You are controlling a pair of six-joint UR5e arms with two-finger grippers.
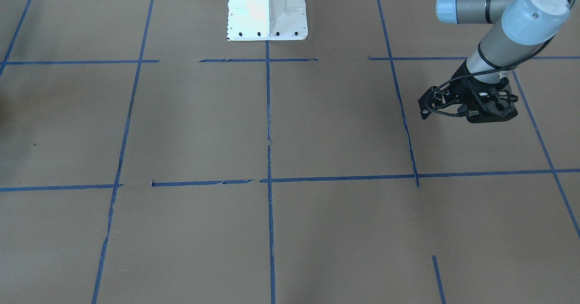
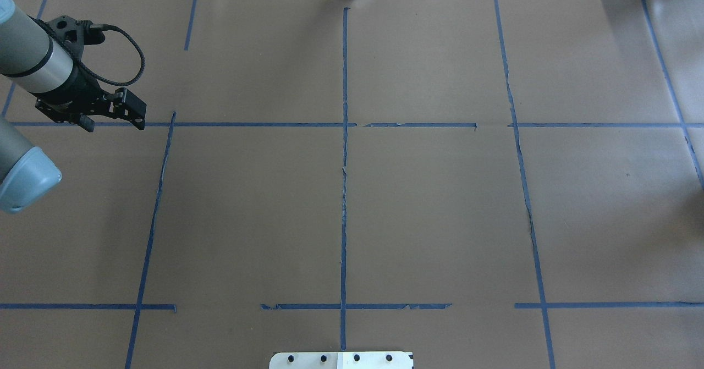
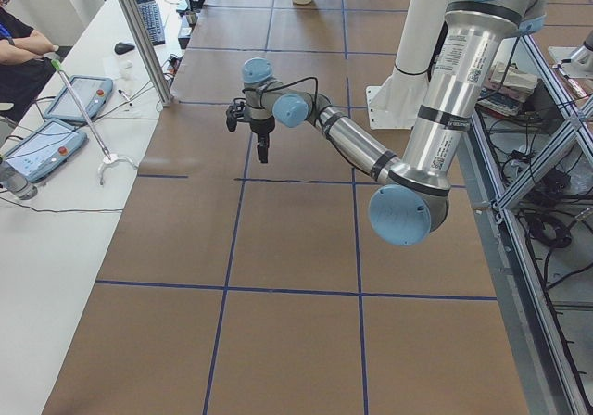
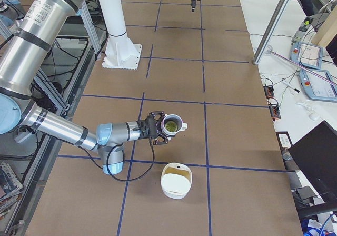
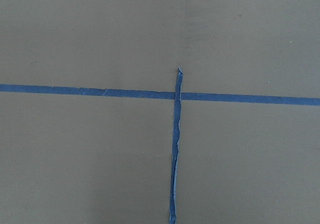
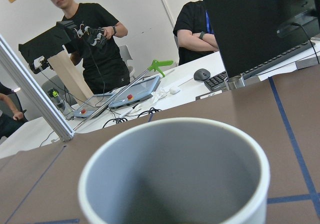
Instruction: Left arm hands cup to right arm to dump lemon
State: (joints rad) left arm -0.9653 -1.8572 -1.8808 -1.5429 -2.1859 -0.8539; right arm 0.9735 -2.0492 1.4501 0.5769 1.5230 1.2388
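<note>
Cup (image 6: 172,149), its rim filling the right wrist view, upright so the lemon (image 4: 170,125) sits inside. Right gripper (image 4: 159,127) is at its side, opposite the handle; its fingers clamp it. Right arm (image 4: 58,124) reaches low, near a white bowl (image 4: 176,182), probably the dump target. Left gripper (image 3: 263,151) is well apart and empty, its fingers spread wide; the hand-over looks done.

Robotics lab. Brown-papered table (image 2: 247,209) gridded with blue tape (image 2: 345,193); left arm (image 3: 454,72) and right arm (image 4: 31,41) reach over it beside a white pedestal (image 4: 118,36). White side bench (image 3: 56,239) with aluminium post (image 3: 139,35) carries teach pendants (image 3: 42,148), keyboard (image 6: 265,66), loose cables (image 6: 125,119); operators (image 6: 92,39) stand alongside.
</note>
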